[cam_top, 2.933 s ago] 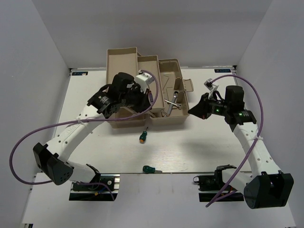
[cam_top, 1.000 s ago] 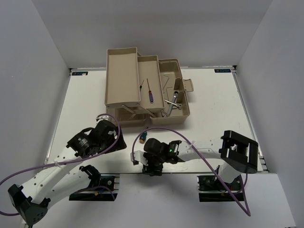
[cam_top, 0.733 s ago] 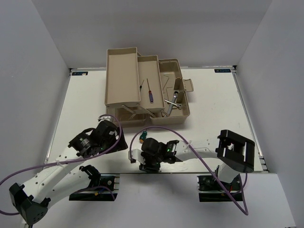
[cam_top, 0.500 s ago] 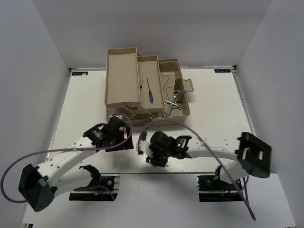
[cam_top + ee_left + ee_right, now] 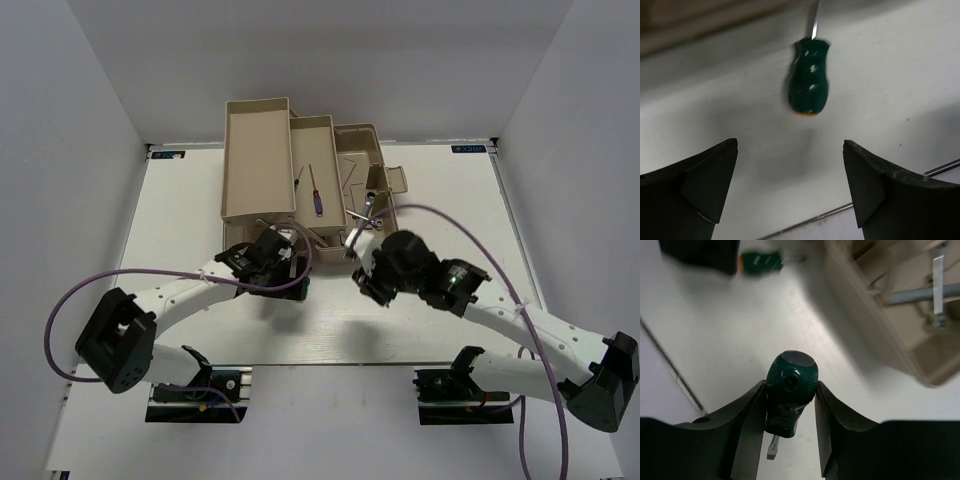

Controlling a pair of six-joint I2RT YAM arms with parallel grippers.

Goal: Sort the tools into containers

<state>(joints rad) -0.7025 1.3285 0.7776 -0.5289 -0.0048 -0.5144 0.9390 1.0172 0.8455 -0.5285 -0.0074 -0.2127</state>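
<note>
My right gripper (image 5: 790, 388) is shut on a stubby green-handled screwdriver (image 5: 789, 380), held above the table with its blade pointing down. In the top view this gripper (image 5: 364, 272) hovers just in front of the beige toolbox (image 5: 385, 250). A second green-handled screwdriver (image 5: 809, 77) lies on the table by the toolbox front. My left gripper (image 5: 790, 146) is open just short of it, and in the top view this gripper (image 5: 287, 272) hides that tool. A purple-handled screwdriver (image 5: 315, 198) lies in the middle tray (image 5: 330, 135). Silver wrenches (image 5: 365, 215) sit in the toolbox body.
The far-left tray (image 5: 240, 160) of the fold-out toolbox shows nothing inside. White walls close in the table on the left, right and back. The arm bases (image 5: 195, 385) stand at the near edge, and purple cables loop beside both arms.
My right gripper closed on the green screwdriver at the near table edge, lifted it and carried it toward the toolbox. My left arm swung forward to the other green screwdriver.
</note>
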